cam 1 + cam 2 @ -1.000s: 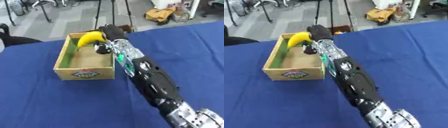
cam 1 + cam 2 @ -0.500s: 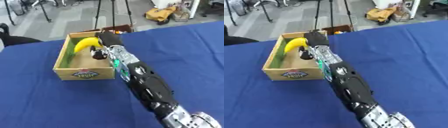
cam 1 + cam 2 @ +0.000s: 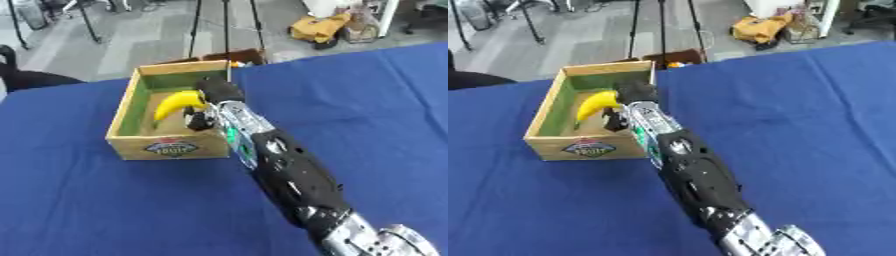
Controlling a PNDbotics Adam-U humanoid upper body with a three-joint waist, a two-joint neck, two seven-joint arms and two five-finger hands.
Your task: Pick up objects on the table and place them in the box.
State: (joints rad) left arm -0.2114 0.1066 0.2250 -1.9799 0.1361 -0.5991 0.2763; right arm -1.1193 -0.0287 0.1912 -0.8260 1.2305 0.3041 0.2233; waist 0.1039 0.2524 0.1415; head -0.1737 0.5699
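A wooden box (image 3: 139, 149) with a green lining and a round label on its front stands on the blue table. A yellow banana (image 3: 178, 103) is inside it, over the box's middle. My right hand (image 3: 210, 104) reaches into the box from the right side, fingers curled around the banana's right end. My right arm stretches from the lower right corner up to the box. The left hand shows in neither view.
The blue tablecloth (image 3: 367, 110) covers the whole table. A small orange thing (image 3: 236, 64) lies just behind the box's far right corner. Beyond the table's far edge are tripod legs (image 3: 226, 25) and a yellow bag (image 3: 315, 27) on the floor.
My right hand has lowered the banana from above the box's far right corner down into the box. The whole picture has not shifted, so the camera has not moved.
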